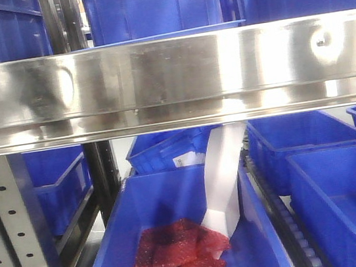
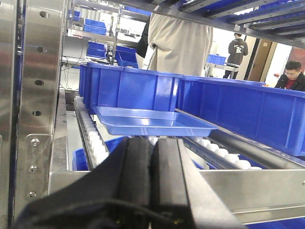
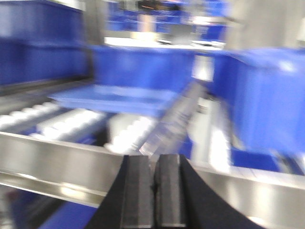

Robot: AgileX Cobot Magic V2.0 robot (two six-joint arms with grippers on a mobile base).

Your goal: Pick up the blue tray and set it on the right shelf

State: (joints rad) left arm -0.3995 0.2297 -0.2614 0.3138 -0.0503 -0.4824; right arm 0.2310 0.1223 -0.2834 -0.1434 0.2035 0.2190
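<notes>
Closed black fingers of both grippers fill the foreground, each facing the shelf with nothing held.

Left gripper (image 2: 151,179) and right gripper (image 3: 154,191) are both clenched tight on empty air, pads pressed together. One blue tray (image 2: 155,121) lies flat on the roller tracks of the right shelf (image 1: 170,75), behind the steel front rail and just in front of a deep dark-blue bin (image 2: 128,88), a second bin (image 2: 243,112) beside it. Judging by this, the tray looks already placed; a clean finish would mean drawing both arms straight back, clear of the rail. Below, another bin (image 1: 174,200) holds red packets (image 1: 178,250). The right wrist view is blurred.
</notes>
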